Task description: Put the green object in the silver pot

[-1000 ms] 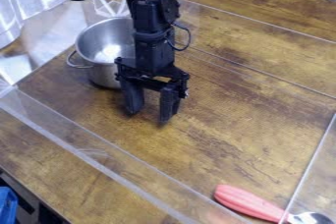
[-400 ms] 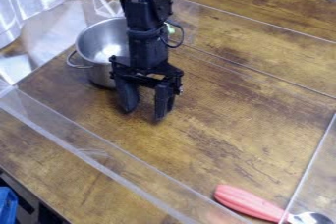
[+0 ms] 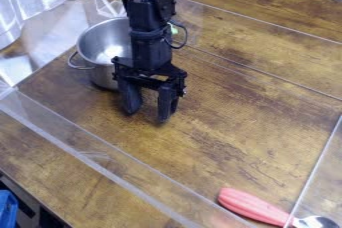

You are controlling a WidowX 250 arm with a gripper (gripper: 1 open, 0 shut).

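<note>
The end effector [image 3: 148, 106] hangs from a black arm [image 3: 143, 17] and points straight down at the counter [image 3: 247, 82], its two dark fingers [image 3: 131, 100] spread apart with bare wood showing between them — open, and holding nothing that can be seen. The fingertips sit just above or on the wooden surface; which of the two cannot be told from this angle.

The silver pot [image 3: 96, 52] stands just beyond and to the left of the end effector, upright with its mouth facing up. The arm crosses in front of its right side, so that part of the rim is hidden. A small handle shows on its near-left side.

A small green patch can be made out just right of the wrist, partly behind the arm.

No writing or labels can be read.

A clear plastic wall [image 3: 100, 157] runs along the near-left edge of the counter. At the near right corner lies a red-handled spoon [image 3: 261, 208], well apart from the end effector, its handle running left to right.
</note>
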